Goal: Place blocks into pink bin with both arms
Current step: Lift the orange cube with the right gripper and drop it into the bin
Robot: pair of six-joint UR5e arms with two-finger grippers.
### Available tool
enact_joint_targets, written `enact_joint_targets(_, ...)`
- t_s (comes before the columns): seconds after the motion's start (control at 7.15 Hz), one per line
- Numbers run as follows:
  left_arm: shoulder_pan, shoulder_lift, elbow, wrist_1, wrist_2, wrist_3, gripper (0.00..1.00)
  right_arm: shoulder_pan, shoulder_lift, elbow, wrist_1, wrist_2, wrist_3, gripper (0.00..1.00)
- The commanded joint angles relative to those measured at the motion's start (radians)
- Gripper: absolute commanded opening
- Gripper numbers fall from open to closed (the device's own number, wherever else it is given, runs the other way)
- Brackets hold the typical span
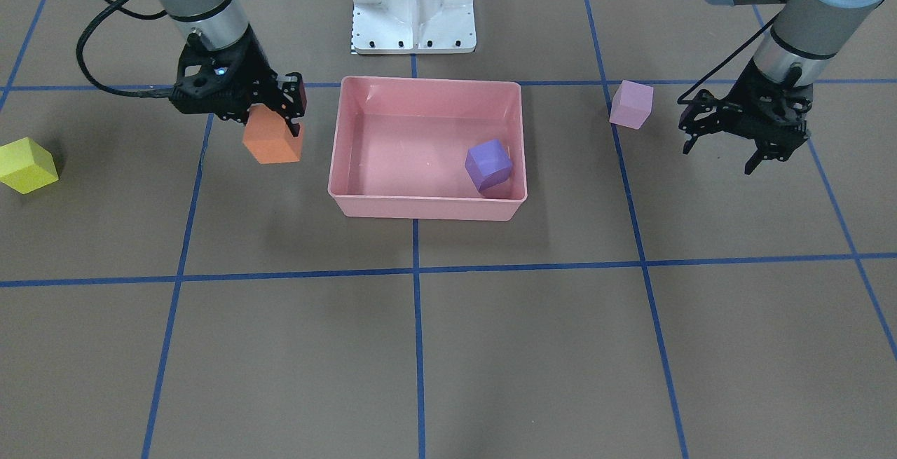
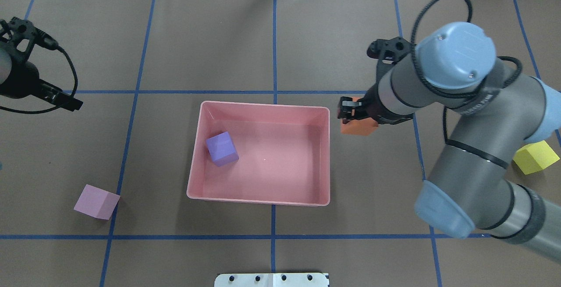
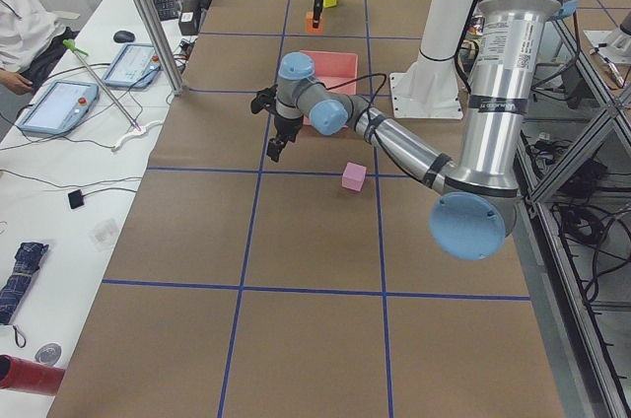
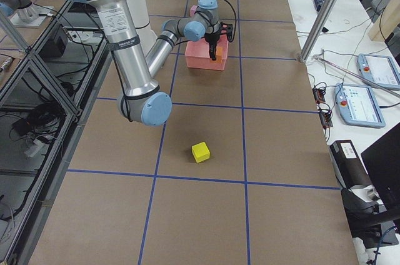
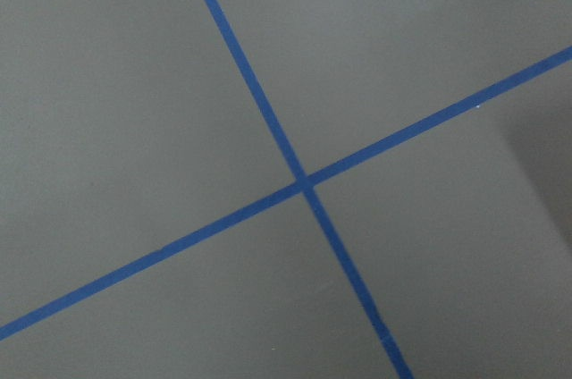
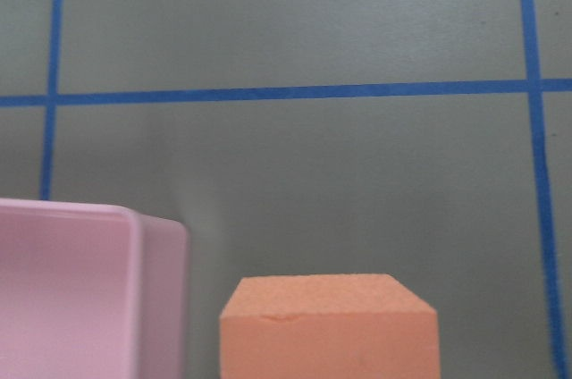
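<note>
My right gripper (image 1: 270, 126) is shut on the orange block (image 1: 272, 142) and holds it above the table just outside the pink bin's (image 1: 427, 208) right-hand wall. The right wrist view shows the block (image 6: 331, 330) beside the bin's corner (image 6: 89, 290). The darker purple block (image 1: 488, 167) lies tilted inside the bin. My left gripper (image 1: 722, 154) is open and empty above the table, near the pale pink-lilac block (image 1: 631, 104), apart from it. The yellow block (image 1: 26, 165) sits on the table, out past my right arm.
The white pedestal base (image 1: 413, 3) stands behind the bin. Blue tape lines (image 5: 304, 184) cross the brown table. The left wrist view shows only table and tape. Operators' desks with tablets (image 3: 59, 107) lie beyond the table's far edge.
</note>
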Motion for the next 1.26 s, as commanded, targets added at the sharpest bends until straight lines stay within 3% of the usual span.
enact_joint_targets(0.0,-0.002,0.077,0.002,-0.090,-0.032,-0.009,1.00,-0.116,0.207,-0.104,-0.086,-0.131,0.196,0.10)
enact_joint_targets(0.14,-0.002,0.077,0.002,-0.090,-0.032,-0.009,1.00,-0.160,0.248,-0.147,-0.087,-0.192,0.264,0.64)
enact_joint_targets(0.28,-0.001,0.074,-0.008,-0.091,-0.032,-0.011,1.00,-0.182,0.255,-0.146,-0.090,-0.229,0.269,0.99)
enact_joint_targets(0.42,0.003,0.074,-0.015,-0.096,-0.034,-0.072,1.00,-0.181,0.253,-0.138,-0.109,-0.231,0.263,1.00)
enact_joint_targets(0.84,0.087,0.150,-0.015,-0.272,-0.022,-0.261,1.00,-0.101,0.243,-0.071,-0.173,-0.211,0.168,1.00)
enact_joint_targets(1.12,0.178,0.152,-0.025,-0.276,0.044,-0.357,1.00,0.055,0.198,-0.069,-0.176,-0.061,-0.015,1.00)
